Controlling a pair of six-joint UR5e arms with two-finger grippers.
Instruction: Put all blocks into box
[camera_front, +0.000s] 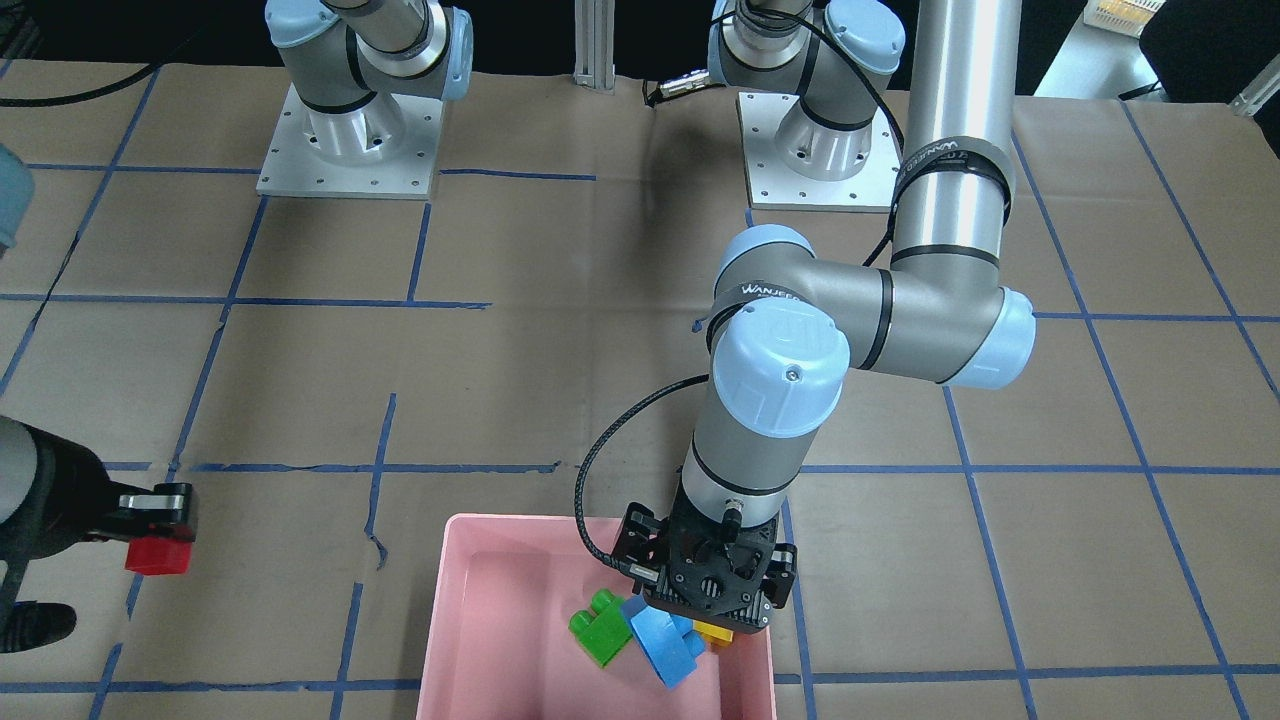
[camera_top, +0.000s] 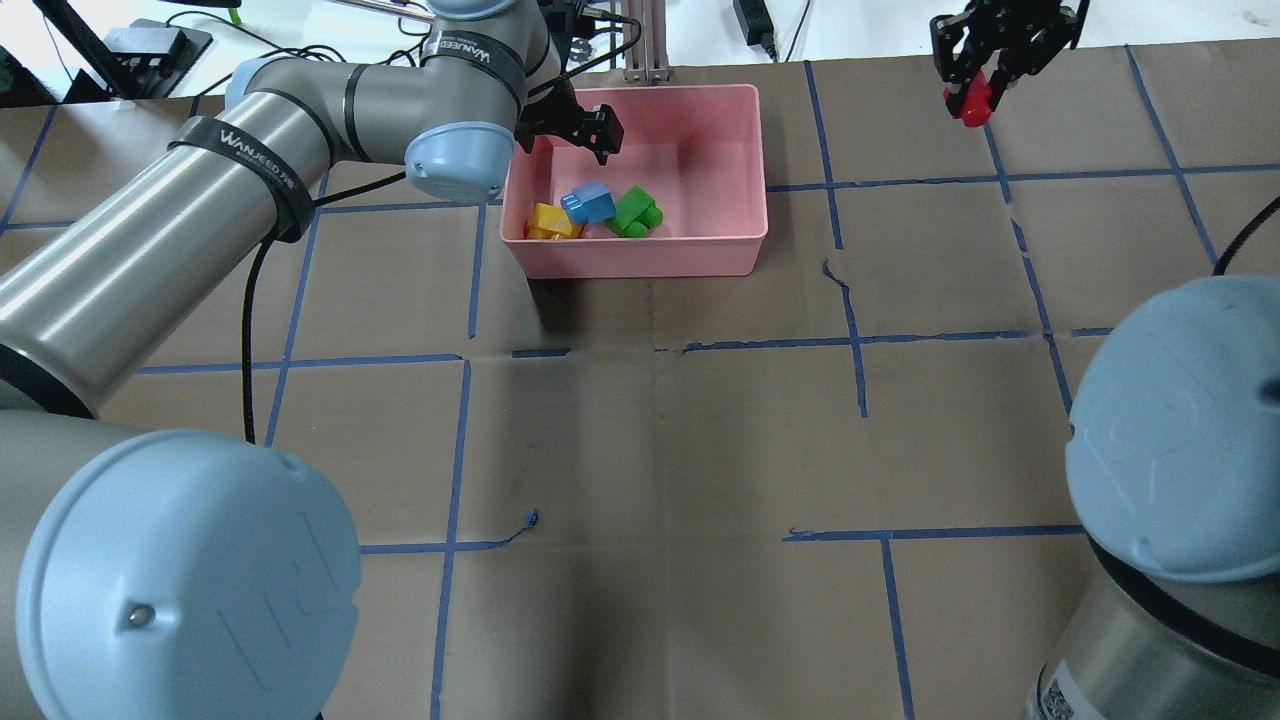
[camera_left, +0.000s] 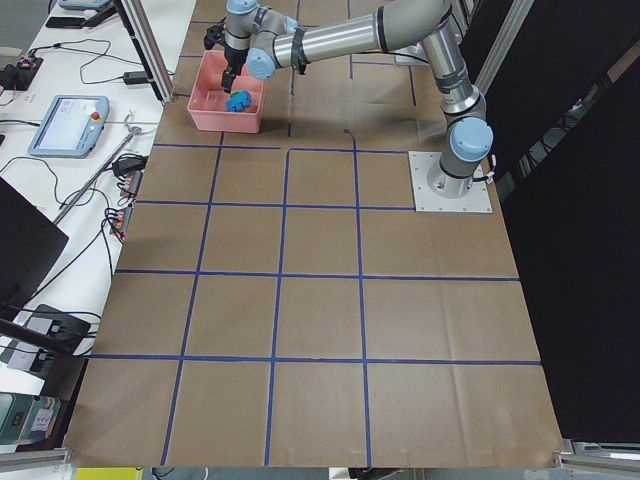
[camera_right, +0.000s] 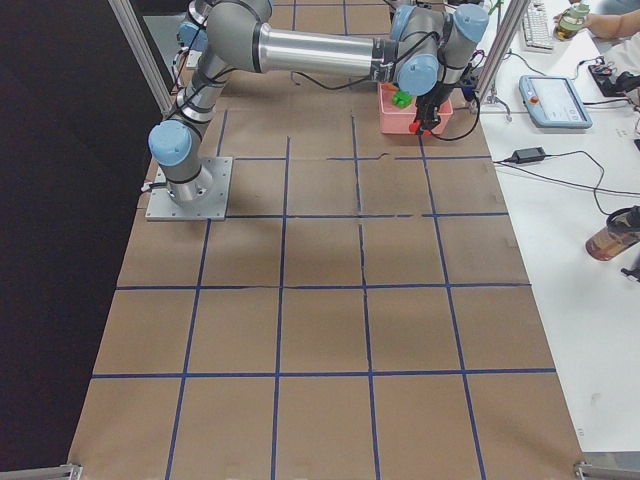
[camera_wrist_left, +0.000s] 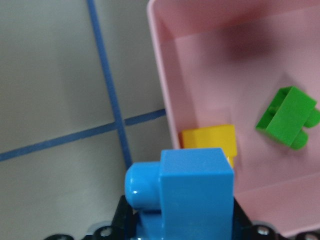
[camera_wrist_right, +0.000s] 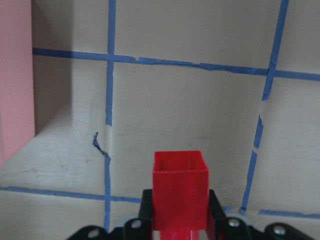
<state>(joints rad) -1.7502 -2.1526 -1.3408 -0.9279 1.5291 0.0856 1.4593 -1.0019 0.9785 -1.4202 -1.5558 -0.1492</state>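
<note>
The pink box (camera_top: 640, 262) stands at the far middle of the table. The green block (camera_top: 635, 212) lies inside it near its middle, the yellow block (camera_top: 548, 220) at its left end. My left gripper (camera_front: 685, 615) is opening and lets go of the blue block (camera_front: 662, 640) over the box's left end, just above the yellow block (camera_wrist_left: 210, 140). My right gripper (camera_top: 975, 90) is shut on the red block (camera_top: 970, 102) and holds it above the table, right of the box and apart from it. In the right wrist view the red block (camera_wrist_right: 180, 187) sits between the jaws.
Brown paper with a blue tape grid (camera_top: 860, 340) covers the table. An aluminium post (camera_top: 640, 50) stands just behind the box. The two arm base plates (camera_front: 350, 150) sit on the robot's side. Cables and a tablet (camera_right: 555, 100) lie beyond the far edge.
</note>
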